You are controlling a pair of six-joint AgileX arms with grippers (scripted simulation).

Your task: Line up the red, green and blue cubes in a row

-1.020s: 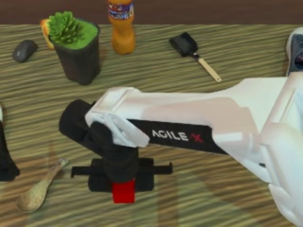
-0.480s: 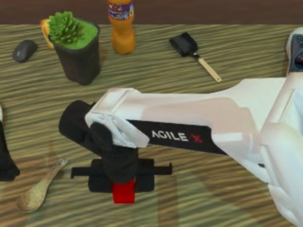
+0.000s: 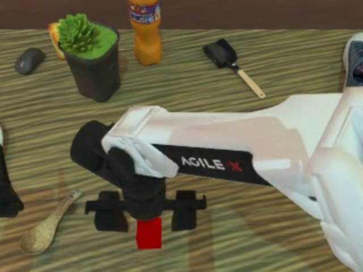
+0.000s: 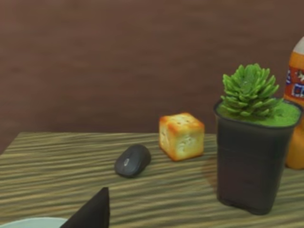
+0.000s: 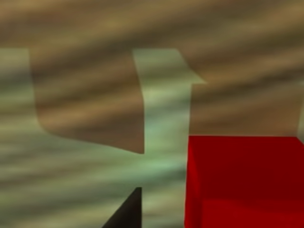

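Observation:
The red cube (image 3: 149,235) rests on the table near the front edge, left of centre. My right gripper (image 3: 147,218) hangs directly over it, open, its dark fingers (image 3: 110,218) spread well clear on either side of the cube. In the right wrist view the red cube (image 5: 242,180) fills the lower corner, apart from one dark fingertip (image 5: 132,209). The green and blue cubes are out of view. My left arm (image 3: 5,190) is parked at the table's left edge.
At the back left stand a plant pot (image 3: 93,59), an orange bottle (image 3: 146,34), a mouse (image 3: 28,59) and a bread cube (image 4: 181,135). A black dustpan (image 3: 227,56) lies at the back centre, a wooden spoon (image 3: 45,229) at the front left, a shoe (image 3: 354,56) at the right edge.
My right gripper's fingers have spread apart and let go of the red cube, which stays on the table. The arm itself has hardly moved.

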